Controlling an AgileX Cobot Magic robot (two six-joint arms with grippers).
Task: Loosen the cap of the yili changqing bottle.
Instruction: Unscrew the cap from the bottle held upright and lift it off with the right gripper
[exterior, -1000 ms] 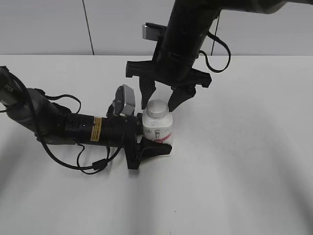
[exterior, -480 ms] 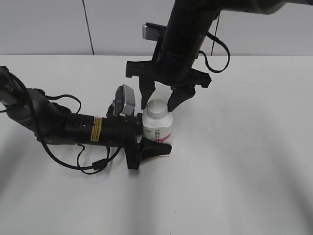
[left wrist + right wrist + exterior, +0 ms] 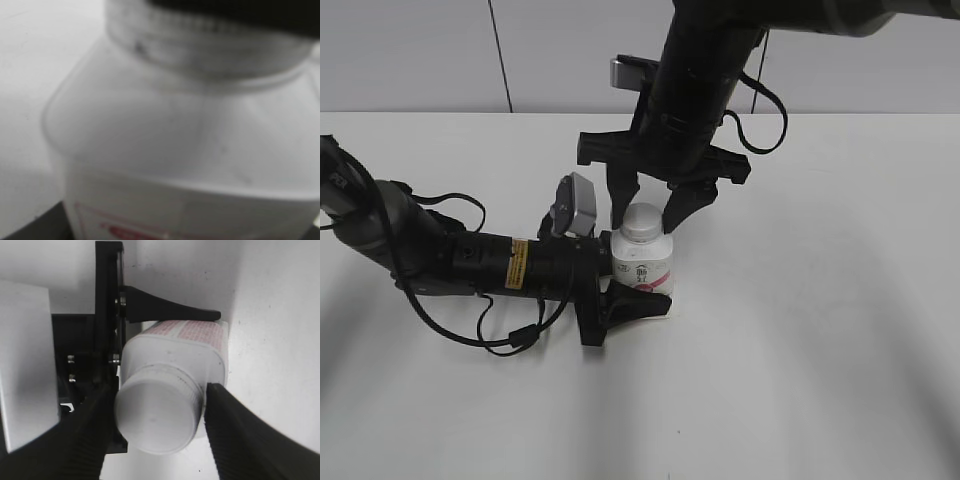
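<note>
The yili changqing bottle [image 3: 642,272] stands upright on the white table, white with a pink-red label. My left gripper [image 3: 647,285] lies sideways and is shut on the bottle's body; one black finger runs along its front. The bottle fills the left wrist view [image 3: 175,150], with the ribbed cap [image 3: 200,42] at the top. The white cap [image 3: 642,222] sits on the neck. My right gripper [image 3: 648,218] hangs from above, open, with a finger close on each side of the cap. In the right wrist view the cap [image 3: 157,417] sits between the right gripper's fingers [image 3: 157,387], above the bottle's shoulders [image 3: 175,347].
The left arm [image 3: 470,260] with its cables lies along the table at the left. The left wrist camera housing [image 3: 575,205] stands just left of the cap. A white wall with a dark vertical seam [image 3: 500,55] is behind the table.
My right gripper has come down slightly, so its fingers now reach lower beside the cap. The bottle and the left gripper have not moved.
</note>
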